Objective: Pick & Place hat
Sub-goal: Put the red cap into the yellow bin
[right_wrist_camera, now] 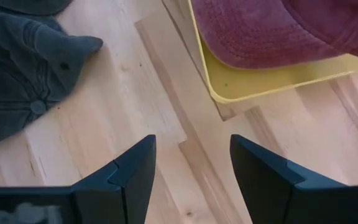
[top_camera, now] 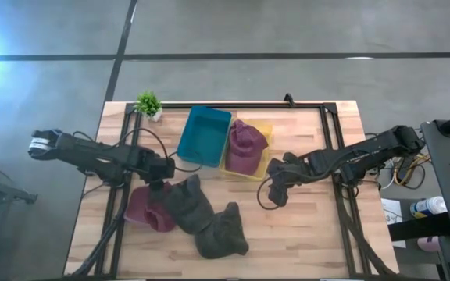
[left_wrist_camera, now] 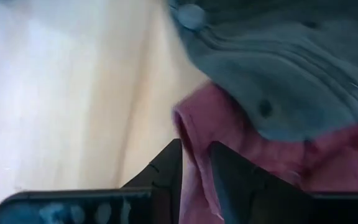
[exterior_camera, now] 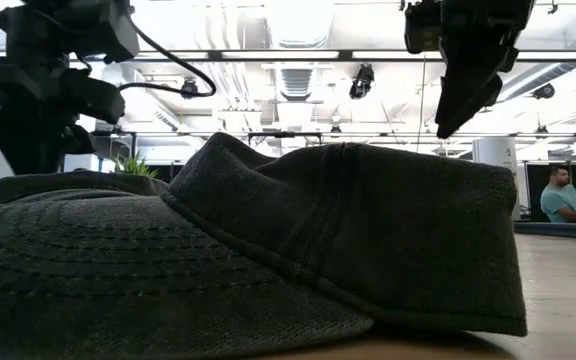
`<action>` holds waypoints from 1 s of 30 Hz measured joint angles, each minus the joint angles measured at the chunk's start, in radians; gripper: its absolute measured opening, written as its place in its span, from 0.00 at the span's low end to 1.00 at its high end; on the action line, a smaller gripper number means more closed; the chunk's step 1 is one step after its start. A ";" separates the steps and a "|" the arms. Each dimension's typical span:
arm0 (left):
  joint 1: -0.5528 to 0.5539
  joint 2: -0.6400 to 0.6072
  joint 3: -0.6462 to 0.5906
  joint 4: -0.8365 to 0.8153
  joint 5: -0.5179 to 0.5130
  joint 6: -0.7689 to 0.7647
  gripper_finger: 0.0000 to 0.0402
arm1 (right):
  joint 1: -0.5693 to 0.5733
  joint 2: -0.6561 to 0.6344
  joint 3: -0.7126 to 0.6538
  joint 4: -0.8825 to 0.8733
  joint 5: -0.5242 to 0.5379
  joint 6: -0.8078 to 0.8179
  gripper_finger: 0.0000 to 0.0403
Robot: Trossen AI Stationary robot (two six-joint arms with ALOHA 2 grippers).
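A maroon hat (top_camera: 141,209) lies on the table at the near left, partly under a dark grey hat (top_camera: 186,203). A second dark grey hat (top_camera: 223,232) lies nearer the front edge. Another maroon hat (top_camera: 244,147) lies in the yellow bin (top_camera: 266,131). My left gripper (top_camera: 159,184) is down at the near-left maroon hat (left_wrist_camera: 241,143) and part open over its edge. My right gripper (top_camera: 276,191) hovers open and empty over bare wood just in front of the yellow bin (right_wrist_camera: 260,81). My left gripper holds its two fingers over the maroon hat's rim edge (left_wrist_camera: 188,134), close beside the grey hat (left_wrist_camera: 291,62) that overlaps it. The fingers come from above, slanting down. The hat rests on the table.
An empty blue bin (top_camera: 204,134) stands beside the yellow bin at the back centre. A small green plant (top_camera: 148,103) stands at the far left corner. Black frame rails (top_camera: 336,148) run along the table's sides. The grey hats (exterior_camera: 268,250) fill the low view.
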 joint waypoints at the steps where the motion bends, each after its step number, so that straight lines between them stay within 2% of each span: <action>1: 0.003 0.000 0.000 0.006 -0.012 -0.006 0.19 | 0.000 0.002 0.000 0.005 0.000 0.000 0.50; 5: 0.012 0.000 -0.010 0.017 -0.021 -0.027 0.19 | 0.000 0.017 0.000 0.024 -0.001 0.006 0.50; 10: 0.012 0.032 -0.042 0.121 0.138 -0.051 0.19 | 0.000 0.039 0.000 0.025 -0.004 0.015 0.50; 16: 0.011 0.100 -0.063 0.160 0.178 -0.053 0.19 | 0.000 0.055 0.000 0.035 -0.011 0.015 0.50; 22: 0.010 0.128 -0.055 0.138 0.336 -0.056 0.19 | 0.000 0.055 0.000 0.034 -0.011 0.007 0.50; 24: 0.010 0.121 -0.044 0.137 0.360 -0.073 0.19 | 0.000 0.055 0.000 0.034 -0.011 -0.001 0.50; 27: 0.010 0.108 -0.029 0.133 0.359 -0.080 0.14 | 0.000 0.055 0.000 0.034 -0.010 -0.009 0.50; 30: 0.010 0.103 -0.012 0.134 0.354 -0.084 0.04 | 0.000 0.055 0.000 0.033 -0.004 -0.028 0.50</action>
